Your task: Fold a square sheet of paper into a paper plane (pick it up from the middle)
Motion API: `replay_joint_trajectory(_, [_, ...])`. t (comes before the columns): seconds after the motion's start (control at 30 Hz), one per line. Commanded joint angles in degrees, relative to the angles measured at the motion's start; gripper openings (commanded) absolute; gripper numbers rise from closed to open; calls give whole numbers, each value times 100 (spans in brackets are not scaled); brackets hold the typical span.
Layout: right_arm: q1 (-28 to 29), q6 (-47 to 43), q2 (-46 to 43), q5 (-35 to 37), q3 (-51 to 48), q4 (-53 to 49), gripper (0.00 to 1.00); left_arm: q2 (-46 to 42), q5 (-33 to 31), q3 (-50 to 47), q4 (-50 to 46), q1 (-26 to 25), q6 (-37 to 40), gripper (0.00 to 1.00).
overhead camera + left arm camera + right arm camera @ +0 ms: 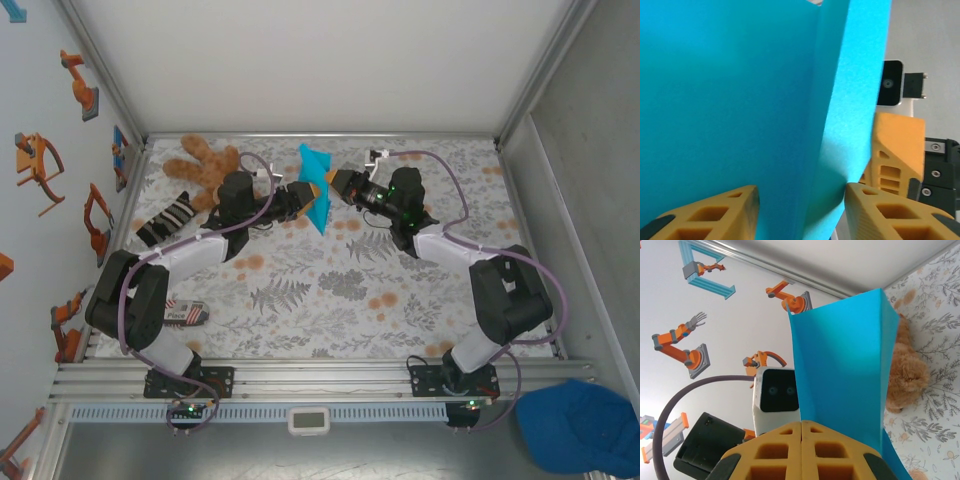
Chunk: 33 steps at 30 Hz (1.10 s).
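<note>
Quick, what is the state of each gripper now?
Left gripper: open, jaws either side of the folded sheet of paper.
Right gripper: shut on the sheet of paper.

The tabletop (330, 300) is covered with a pale cloth printed with grey fern leaves and orange blossoms. A tan teddy bear (205, 165) lies at its far left corner. A black-and-white striped sock (167, 218) lies just beside the bear, nearer the left edge. Another small striped item (186, 314) lies near the left arm's base.
</note>
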Motion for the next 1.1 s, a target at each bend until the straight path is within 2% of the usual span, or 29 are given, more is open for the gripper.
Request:
replay_joint_trajectory(0.0, [-51,170,72,-81,-6,317,0,-217,264,47,629,-19,-54,43])
replay_joint_trajectory(0.2, [-103,212,70,-80,-29,360,0,-369,235,-169,878,-21,233,35])
replay_joint_trajectory(0.37, [-103,237,81,-101,-25,398,0,-443,146,-123,565,-26,463,26])
replay_joint_trajectory(0.57, [-101,248,96,-134,-8,413,0,-397,76,-11,260,-27,545,10])
replay_joint_trajectory(0.67, [-118,157,105,-212,-8,407,1,-388,52,88,-12,-22,640,7])
replay_joint_trajectory(0.77, [-231,99,73,-242,-103,338,16,-438,-53,135,-404,-28,859,7])
replay_joint_trajectory(0.87, [-396,-464,-125,-87,-255,-229,32,-558,-214,185,-1035,-28,1236,7])
replay_joint_trajectory(0.93, [-444,-1108,-409,209,-248,-1232,44,-651,-385,277,-1602,-21,1575,7])
replay_joint_trajectory(1.07, [-446,-2552,-1163,1243,19,-3527,58,-799,-1112,661,-3322,-56,2443,7])
